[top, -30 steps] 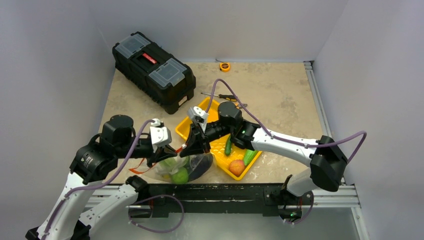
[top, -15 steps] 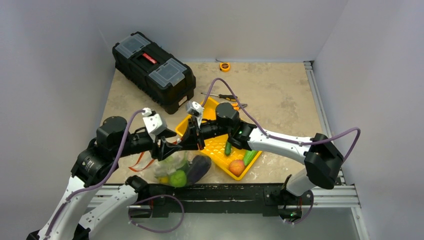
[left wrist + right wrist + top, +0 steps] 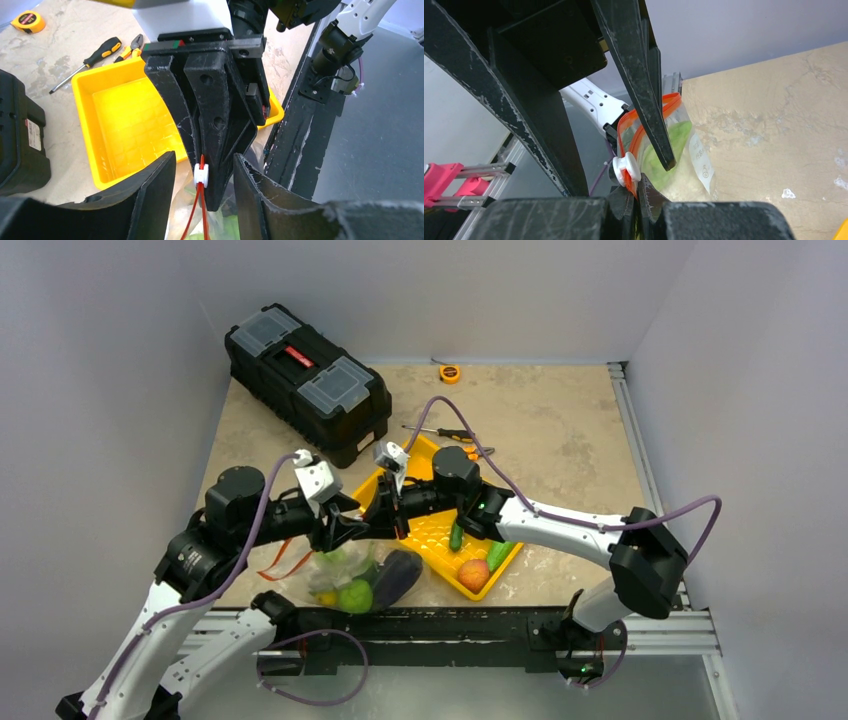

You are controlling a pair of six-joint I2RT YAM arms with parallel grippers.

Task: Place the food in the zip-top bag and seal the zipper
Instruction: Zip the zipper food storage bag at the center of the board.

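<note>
Beige mottled tabletop (image 3: 560, 430), pale grey walls (image 3: 450, 290). Right gripper (image 3: 638, 186) pinched on zipper (image 3: 636, 135); left gripper (image 3: 204, 157) spread wide (white slider (image 3: 201, 175) in gap), gripping nothing.

Clear bag (image 3: 335, 565) of food (image 3: 356, 595), zipper (image 3: 624, 131) uppermost

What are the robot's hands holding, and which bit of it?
The right gripper pinches the zip-top bag by its zipper, beside the white slider. The left gripper is open, holding nothing.

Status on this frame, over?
Left gripper open around slider. Right gripper shut on zipper beside it. Peach, cucumbers in tray, not bagged. Nothing in the way.
</note>
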